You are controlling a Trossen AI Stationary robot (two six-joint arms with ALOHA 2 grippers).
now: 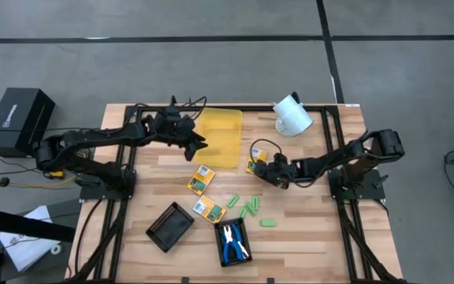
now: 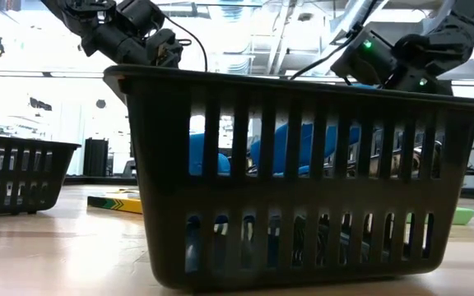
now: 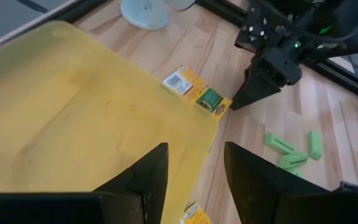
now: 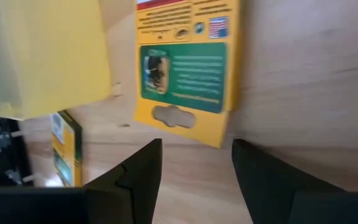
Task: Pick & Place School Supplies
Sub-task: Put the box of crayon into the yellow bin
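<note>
Three yellow-orange boxes lie flat on the table: one (image 1: pixel 252 166) beside the translucent yellow bin (image 1: pixel 221 138), two more (image 1: pixel 201 181) (image 1: pixel 209 210) nearer. Light-green sticks (image 1: pixel 247 207) are scattered on the wood. The blue-handled pliers (image 1: pixel 232 241) lie in a black tray. My left gripper (image 1: pixel 199 146) hovers open over the bin's near left part (image 3: pixel 194 149). My right gripper (image 1: pixel 261 167) is open and low, just short of the first box (image 4: pixel 182 68), with its fingers apart before the box's end (image 4: pixel 194 146).
A second black tray (image 1: pixel 169 226) sits toward the near left. A white object (image 1: pixel 292 116) stands at the far right, close to the bin. In the low view the pliers' basket (image 2: pixel 295 173) fills the foreground. Bare wood lies along the near right.
</note>
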